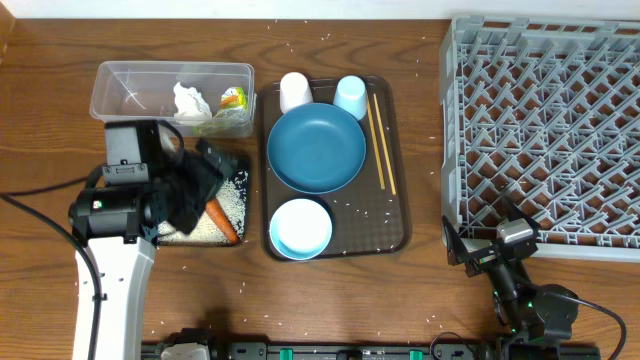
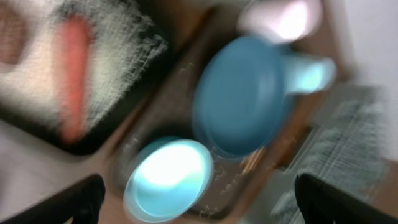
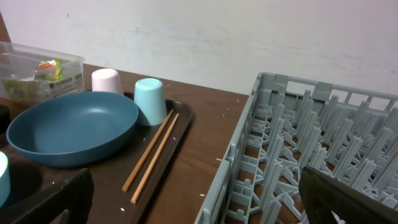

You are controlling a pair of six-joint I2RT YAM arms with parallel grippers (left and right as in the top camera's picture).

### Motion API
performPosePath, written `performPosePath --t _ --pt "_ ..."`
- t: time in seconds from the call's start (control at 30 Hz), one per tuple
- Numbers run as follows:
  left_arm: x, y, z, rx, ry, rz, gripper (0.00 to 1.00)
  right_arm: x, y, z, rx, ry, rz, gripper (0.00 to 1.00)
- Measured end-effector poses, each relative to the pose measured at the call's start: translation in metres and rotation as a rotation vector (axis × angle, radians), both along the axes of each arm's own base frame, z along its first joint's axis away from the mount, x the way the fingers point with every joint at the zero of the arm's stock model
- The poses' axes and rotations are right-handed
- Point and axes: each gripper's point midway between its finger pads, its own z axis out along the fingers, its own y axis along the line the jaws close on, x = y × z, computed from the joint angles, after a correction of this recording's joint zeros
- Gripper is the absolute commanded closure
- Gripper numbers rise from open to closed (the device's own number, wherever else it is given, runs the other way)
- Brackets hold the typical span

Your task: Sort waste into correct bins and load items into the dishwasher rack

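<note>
My left gripper (image 1: 205, 185) hangs open over the black tray (image 1: 247, 235), where a carrot (image 1: 222, 220) lies on white rice (image 1: 235, 195). The blurred left wrist view shows the carrot (image 2: 73, 74) at upper left and the pale bowl (image 2: 168, 179) between the wide-apart fingers (image 2: 74, 202). The clear tub (image 1: 130, 75) holds a tissue (image 1: 190, 100) and a wrapper (image 1: 233, 98). The dark blue plate (image 1: 316, 148), white cup (image 1: 293, 90), light blue cup (image 1: 350, 95), bowl (image 1: 300, 228) and chopsticks (image 1: 381, 140) sit on the brown tray. My right gripper (image 1: 490, 250) is open and empty by the grey rack (image 1: 545, 120).
The brown serving tray (image 1: 385, 235) lies between the bins and the rack. Rice grains are scattered on the wooden table (image 1: 420, 60). In the right wrist view the rack's near corner (image 3: 267, 134) stands right of the chopsticks (image 3: 152, 155), with a wall behind.
</note>
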Motion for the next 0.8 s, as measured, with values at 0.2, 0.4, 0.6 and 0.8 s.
performPosePath --t 0.2,0.4,0.6,0.8 --pt "-0.047 0.026 -0.026 0.157 0.229 0.038 0.02 0.000 0.000 0.000 0.000 0.000 0.000 0.01" --pt "-0.056 0.056 -0.030 0.326 0.274 0.090 0.02 0.000 0.000 0.000 0.000 0.000 0.000 0.01" --pt "-0.057 0.070 -0.029 0.401 0.280 0.116 0.02 0.000 0.000 0.000 0.000 0.000 0.000 0.01" --pt "-0.057 0.073 -0.029 0.421 0.281 0.122 0.02 0.000 0.000 0.000 0.000 0.000 0.000 0.01"
